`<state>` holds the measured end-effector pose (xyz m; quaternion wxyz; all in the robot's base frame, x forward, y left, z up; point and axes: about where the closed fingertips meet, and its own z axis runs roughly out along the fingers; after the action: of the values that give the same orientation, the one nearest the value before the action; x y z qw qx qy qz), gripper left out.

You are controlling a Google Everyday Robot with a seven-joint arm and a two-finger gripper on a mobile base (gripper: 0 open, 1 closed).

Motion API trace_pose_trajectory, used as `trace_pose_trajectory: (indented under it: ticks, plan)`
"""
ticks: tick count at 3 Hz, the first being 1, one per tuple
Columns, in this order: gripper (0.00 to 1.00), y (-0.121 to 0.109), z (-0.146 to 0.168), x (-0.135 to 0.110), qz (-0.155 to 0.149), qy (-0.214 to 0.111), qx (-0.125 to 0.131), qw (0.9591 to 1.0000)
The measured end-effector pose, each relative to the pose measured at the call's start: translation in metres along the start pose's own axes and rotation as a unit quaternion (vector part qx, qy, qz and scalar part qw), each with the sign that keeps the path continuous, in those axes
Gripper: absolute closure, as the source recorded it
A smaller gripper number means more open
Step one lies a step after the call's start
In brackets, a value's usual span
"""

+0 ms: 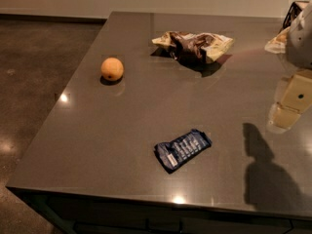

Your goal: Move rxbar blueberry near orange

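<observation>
Glossy grey table [122,145], speckled concrete floor [34,82]. Dark-blue rxbar blueberry [183,149], white label patch, sits near the front edge, well apart from the orange [112,68]. Claw [291,101] far right, grip state unclear.

orange [112,68]: left on the table [112,130]
rxbar blueberry [182,149]: flat, near the front
chip bag [193,45]: at the back
gripper [291,101]: far right, above the table
</observation>
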<state>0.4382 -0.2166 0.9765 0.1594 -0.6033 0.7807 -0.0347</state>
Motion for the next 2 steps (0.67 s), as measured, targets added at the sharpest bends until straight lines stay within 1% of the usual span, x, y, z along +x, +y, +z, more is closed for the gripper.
trace_pose_trajectory:
  ticks: [1, 2]
  plan:
    - [0.00, 0.0000, 0.0000, 0.0000, 0.000, 0.000, 0.000, 1.0000]
    - [0.00, 0.0009, 0.0022, -0.0040, -0.015, 0.000, -0.006, 0.9999]
